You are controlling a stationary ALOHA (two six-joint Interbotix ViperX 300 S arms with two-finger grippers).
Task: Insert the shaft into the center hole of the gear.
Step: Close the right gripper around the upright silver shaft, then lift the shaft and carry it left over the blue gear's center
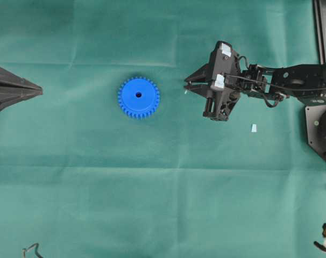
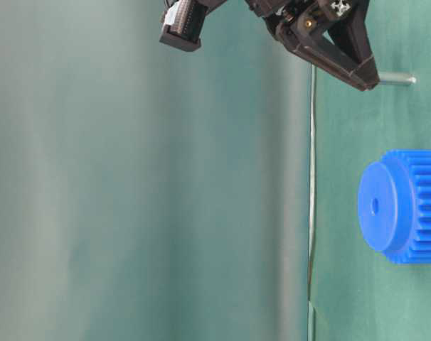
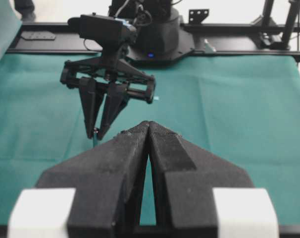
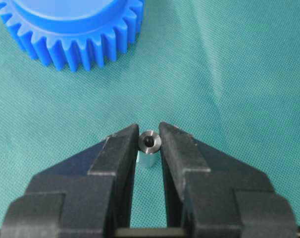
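Shaft beside gear

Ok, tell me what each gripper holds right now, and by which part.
The right gripper pinches the shaft near its top end, standing upright on the cloth short of the gear. The left gripper is shut on nothing.

You get even, bright overhead light on the green surface, soft faint shadows, glare along the left wrist view's top edge, left gripper blurred close up, gear slightly soft at upper left.
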